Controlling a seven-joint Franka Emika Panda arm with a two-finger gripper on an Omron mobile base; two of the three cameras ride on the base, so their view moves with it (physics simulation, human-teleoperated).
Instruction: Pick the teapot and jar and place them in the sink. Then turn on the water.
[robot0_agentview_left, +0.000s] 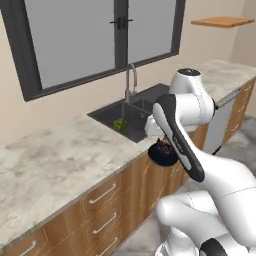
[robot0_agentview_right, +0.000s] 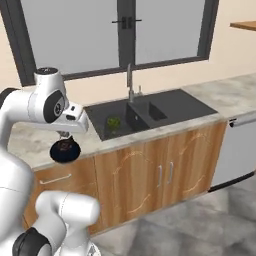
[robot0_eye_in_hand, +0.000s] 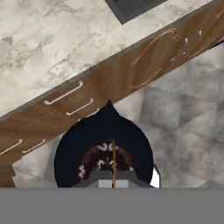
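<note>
Teapot (robot0_agentview_right: 65, 150) hanging by wire handle from pinched claw (robot0_agentview_right: 65, 136), out past counter edge (robot0_agentview_right: 150, 136); sink (robot0_agentview_right: 172, 107) farther in, toward window side

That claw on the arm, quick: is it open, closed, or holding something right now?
End effector: closed on the wire handle of the teapot, which hangs below it in front of the cabinets, off the counter.

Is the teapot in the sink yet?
No. The teapot hangs from the shut gripper in front of the counter edge, short of the sink.
</note>
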